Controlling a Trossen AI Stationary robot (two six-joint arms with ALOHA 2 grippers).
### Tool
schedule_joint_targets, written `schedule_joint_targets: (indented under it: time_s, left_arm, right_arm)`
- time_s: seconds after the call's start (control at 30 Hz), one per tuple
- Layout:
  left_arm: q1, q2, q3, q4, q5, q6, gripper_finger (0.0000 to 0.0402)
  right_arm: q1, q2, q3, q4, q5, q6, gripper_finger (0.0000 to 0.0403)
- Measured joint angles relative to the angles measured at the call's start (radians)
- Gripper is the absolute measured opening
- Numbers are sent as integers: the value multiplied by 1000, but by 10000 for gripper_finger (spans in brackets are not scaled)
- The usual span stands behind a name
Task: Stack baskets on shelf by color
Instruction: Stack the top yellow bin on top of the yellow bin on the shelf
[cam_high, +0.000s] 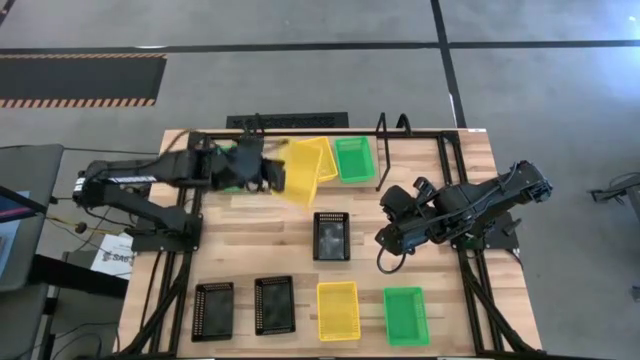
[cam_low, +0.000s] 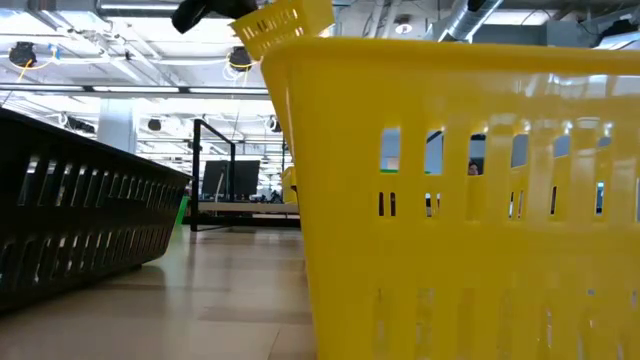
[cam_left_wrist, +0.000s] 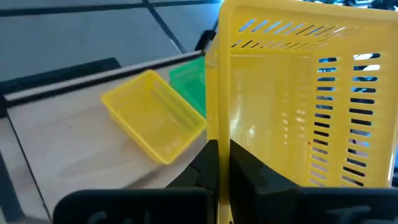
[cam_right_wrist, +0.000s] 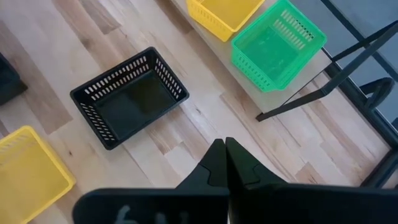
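My left gripper (cam_high: 268, 172) is shut on a yellow basket (cam_high: 303, 170), held tipped above the shelf (cam_high: 415, 165) at the table's far side. Under and beside it, a second yellow basket (cam_left_wrist: 155, 121) and a green basket (cam_high: 353, 158) stand on the shelf board. A black basket (cam_high: 331, 236) stands mid-table. Along the near edge stand two black baskets (cam_high: 213, 310) (cam_high: 274, 304), a yellow one (cam_high: 338, 309) and a green one (cam_high: 405, 314). My right gripper (cam_high: 385, 240) hovers shut, right of the middle black basket, holding nothing. My left gripper pinches one wall of the yellow basket at its rim (cam_left_wrist: 217, 134), one finger inside the basket and one outside. The fingers come from the table's left, slanting down. The basket is lifted clear of the shelf and tipped onto its side, its opening turned sideways.
Upright black loops (cam_high: 390, 128) rise from the shelf's frame beside the green basket. In the low view the near yellow basket (cam_low: 470, 200) and a black basket (cam_low: 80, 210) fill the foreground. Bare wood lies between the middle black basket and the near row.
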Motion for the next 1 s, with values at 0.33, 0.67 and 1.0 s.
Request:
schedule_joint_targets:
  time_s: [0.33, 0.67, 1.0]
  left_arm:
    - [161, 3, -61, -14, 195, 71, 0]
    - [195, 125, -62, 60, 237, 73, 0]
    - [195, 353, -33, 277, 141, -152, 0]
  right_arm:
    - [30, -90, 16, -58, 209, 78, 1]
    - [120, -335, 16, -58, 359, -34, 1]
    - [117, -498, 15, -58, 311, -273, 1]
